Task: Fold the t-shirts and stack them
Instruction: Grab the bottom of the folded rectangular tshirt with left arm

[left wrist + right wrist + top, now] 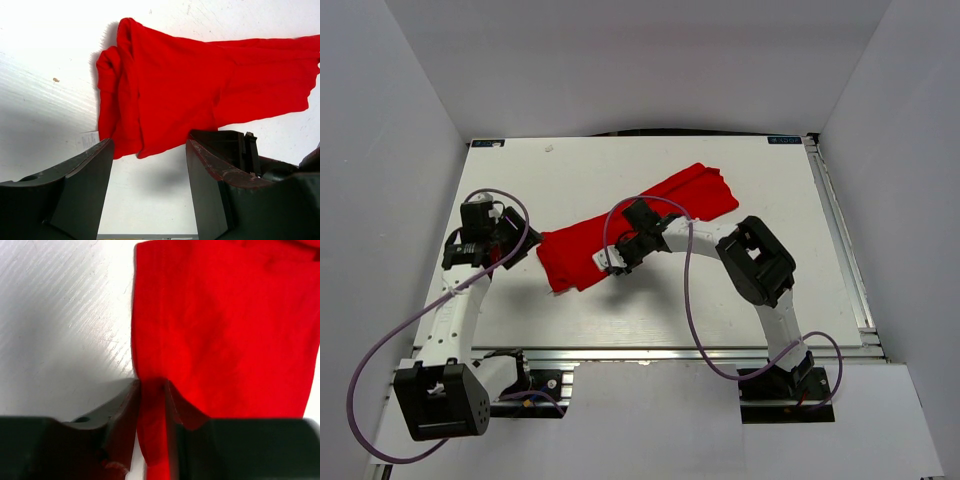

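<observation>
The red t-shirt point(620, 225) lies bunched into a long band running diagonally across the white table, from near left to far right. My right gripper point(617, 262) is closing on the shirt's near edge; the right wrist view shows a fold of red cloth point(210, 325) between the still-parted jaws of the gripper point(151, 390). My left gripper point(517, 245) is open and empty just left of the shirt's left end. In the left wrist view the gripper point(149, 150) stands over bare table with the shirt's rumpled end point(165, 95) just ahead. No neck label shows.
The white table point(570, 170) is walled by grey panels on the left, back and right. An aluminium rail point(670, 352) runs along its near edge. A small speck point(56, 79) lies on the table left of the shirt.
</observation>
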